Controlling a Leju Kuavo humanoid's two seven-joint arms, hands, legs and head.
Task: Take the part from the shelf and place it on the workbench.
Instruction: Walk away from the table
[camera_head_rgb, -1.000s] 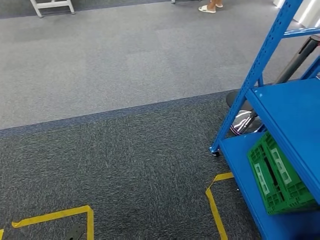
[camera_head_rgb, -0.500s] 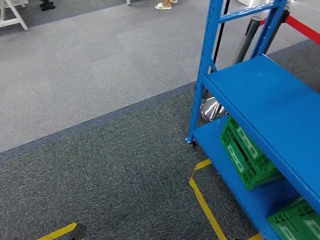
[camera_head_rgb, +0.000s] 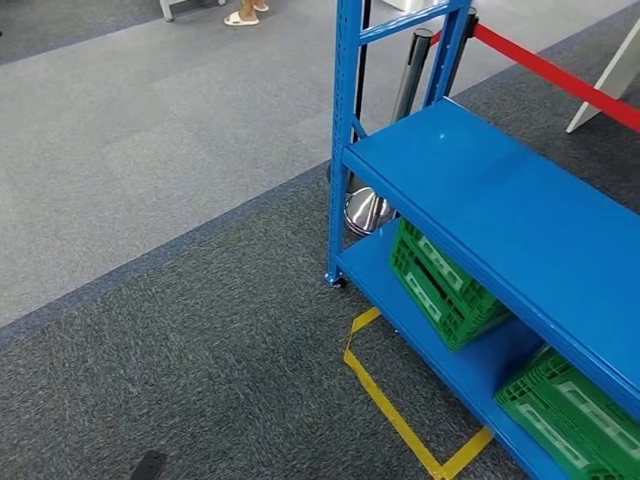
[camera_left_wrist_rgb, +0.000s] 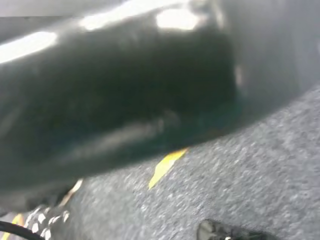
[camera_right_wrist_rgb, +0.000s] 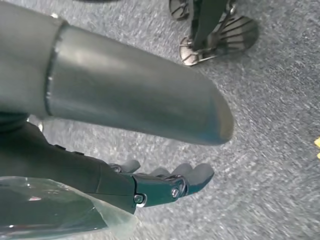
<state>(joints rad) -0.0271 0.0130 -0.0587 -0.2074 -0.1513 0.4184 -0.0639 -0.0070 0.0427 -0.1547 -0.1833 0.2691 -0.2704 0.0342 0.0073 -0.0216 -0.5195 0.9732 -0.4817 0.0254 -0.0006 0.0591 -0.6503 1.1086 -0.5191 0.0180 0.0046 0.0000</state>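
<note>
A blue metal shelf (camera_head_rgb: 490, 200) stands on the right of the head view, and its middle board is bare. On its bottom board lie two green plastic crates, one (camera_head_rgb: 441, 285) nearer the corner post and one (camera_head_rgb: 573, 415) at the picture's lower right. I cannot make out any part in them. My right hand (camera_right_wrist_rgb: 162, 182) hangs over the dark carpet with its fingers stretched out and nothing in it. My left hand (camera_left_wrist_rgb: 113, 100) is a dark blur close to its wrist camera, and how its fingers lie cannot be told.
Yellow tape (camera_head_rgb: 392, 405) marks the carpet in front of the shelf. A chrome-footed stanchion (camera_head_rgb: 411, 70) with a red belt (camera_head_rgb: 551, 75) stands behind the shelf. A person's sandalled feet (camera_head_rgb: 243, 15) show far off. Lighter carpet (camera_head_rgb: 151, 150) spreads to the left.
The whole head picture has shifted: the camera has turned towards the shelf, which now takes up more of the view, with a second green crate showing.
</note>
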